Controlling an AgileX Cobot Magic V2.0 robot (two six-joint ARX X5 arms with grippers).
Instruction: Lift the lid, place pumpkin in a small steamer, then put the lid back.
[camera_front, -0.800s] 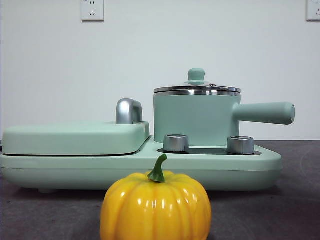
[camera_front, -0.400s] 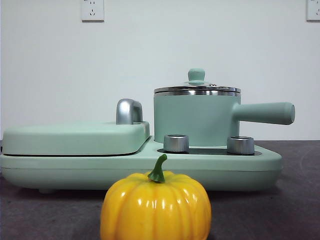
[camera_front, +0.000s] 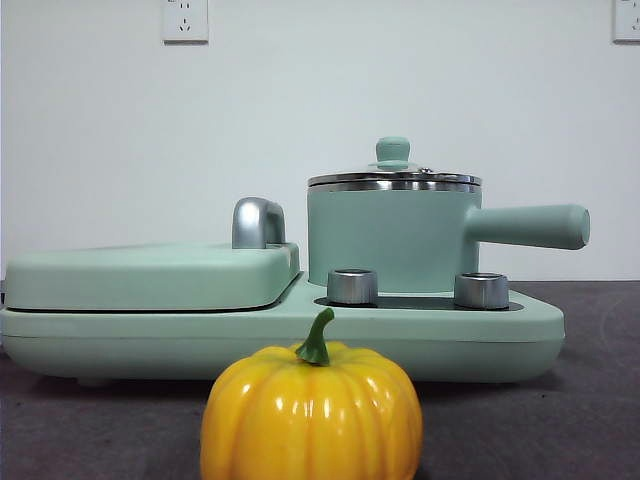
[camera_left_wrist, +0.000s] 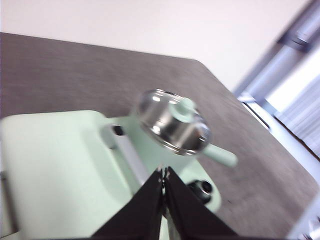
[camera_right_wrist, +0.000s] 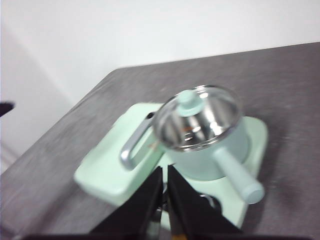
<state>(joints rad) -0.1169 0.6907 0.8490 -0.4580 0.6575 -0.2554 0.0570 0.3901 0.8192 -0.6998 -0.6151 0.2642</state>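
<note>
Nothing of the task is done yet, judging by how things lie. The round glass lid with a steel rim and a small mint-green knob (camera_front: 393, 174) sits closed on the mint-green cylindrical small steamer with a long straight side handle (camera_front: 392, 238), which stands on the wide mint-green base with two steel knobs (camera_front: 520, 330). The glossy yellow-orange ribbed pumpkin with a curved green stem (camera_front: 311, 410) rests on the dark table (camera_front: 590, 420) in front of the base, well apart from the pot and untouched.

Neither arm shows in the front view. In the left wrist view the left gripper (camera_left_wrist: 163, 175) hangs above the appliance, over the edge of the flat mint-green griddle cover (camera_left_wrist: 55, 165), its two black jaws pressed together and holding nothing. In the right wrist view the right gripper (camera_right_wrist: 165, 175) hovers high on the other side, looking down on the lid and pot; its jaws are likewise clenched on nothing.

All three steps remain: lifting the lid by its knob, setting the pumpkin inside the pot, and putting the lid back
</note>
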